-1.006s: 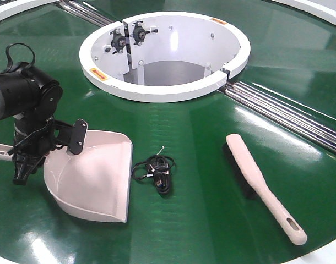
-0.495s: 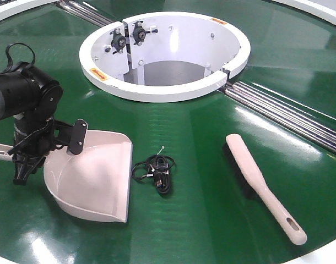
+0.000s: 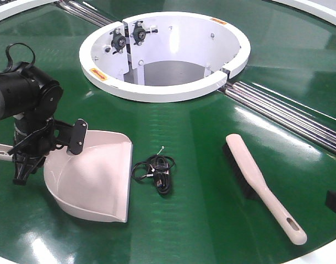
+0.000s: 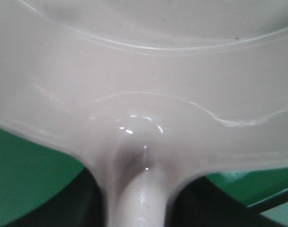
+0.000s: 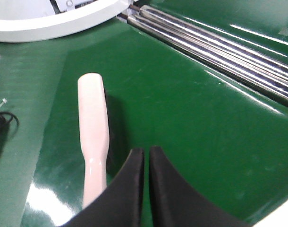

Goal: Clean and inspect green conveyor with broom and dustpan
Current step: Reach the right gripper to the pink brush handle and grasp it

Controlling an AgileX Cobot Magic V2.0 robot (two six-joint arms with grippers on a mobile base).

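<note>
The green conveyor [image 3: 212, 143] carries everything I see: at the left the dustpan [image 3: 93, 181] lies flat on the belt. Its wide mouth faces right toward a black coiled cable [image 3: 156, 171], and its handle runs off left beneath my left gripper [image 3: 48, 153], though I cannot tell whether that gripper clamps it. Farther right the broom [image 3: 256, 176] lies diagonally, head toward the white hub [image 3: 157, 91] and slotted handle end toward the near-right rim, with my right gripper [image 5: 146, 150], fingers slightly apart and holding nothing, just right of its handle.
</note>
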